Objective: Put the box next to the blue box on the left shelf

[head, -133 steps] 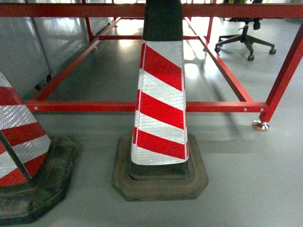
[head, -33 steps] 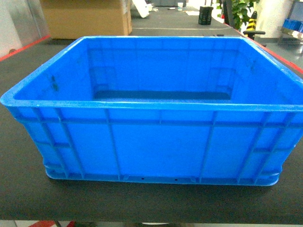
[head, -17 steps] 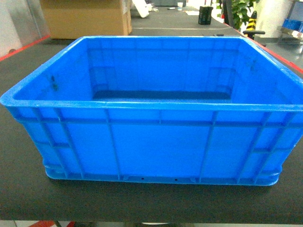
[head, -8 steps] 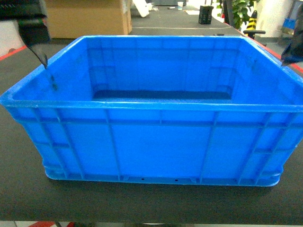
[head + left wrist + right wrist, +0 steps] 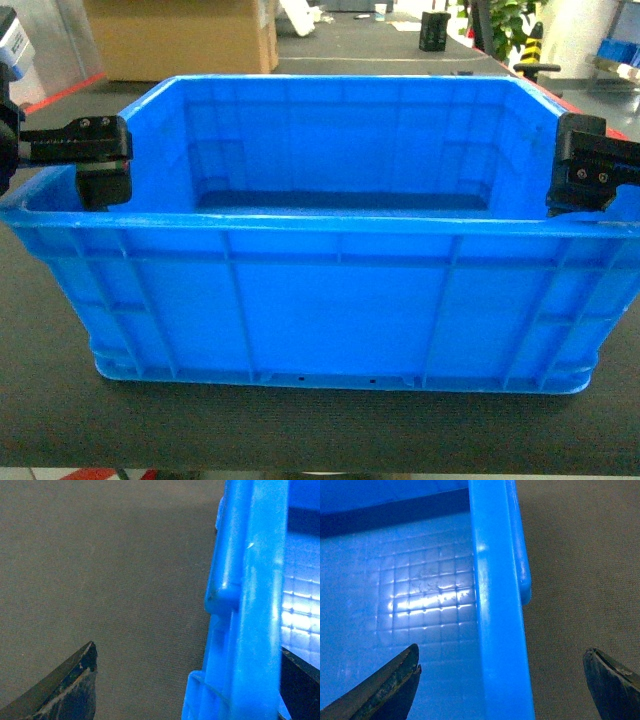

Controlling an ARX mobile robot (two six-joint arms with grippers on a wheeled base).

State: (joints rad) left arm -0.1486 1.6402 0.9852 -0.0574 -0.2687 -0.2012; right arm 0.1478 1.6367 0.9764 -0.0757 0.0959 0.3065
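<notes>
Right in the middle of the head view sits the box [image 5: 335, 290], a big bright blue plastic crate with no lid. It has a thick flat rim, and raised ribs run up its near wall. Small notches show along its bottom edge. It rests on a dark, cloth-like table [image 5: 300, 430]. The left gripper [image 5: 100, 165] is black and blocky and sits at the box's left rim. The right gripper [image 5: 590, 175] sits at the right rim. Far behind stands a brown cardboard carton [image 5: 185, 38].

Next, the left wrist view looks down on the left wall of the box [image 5: 250, 605]. The rim is smooth and shiny. One dark finger [image 5: 60, 692] is outside over the rough grey table [image 5: 110, 580], and the other is inside the box at the right edge. The jaws are spread wide, with the wall between them and not squeezed.

Last, the right wrist view shows the right rim [image 5: 495, 605] running up the picture. The box floor has a pattern of little squares. One finger [image 5: 385, 690] is inside, one outside, spread wide across the wall.
</notes>
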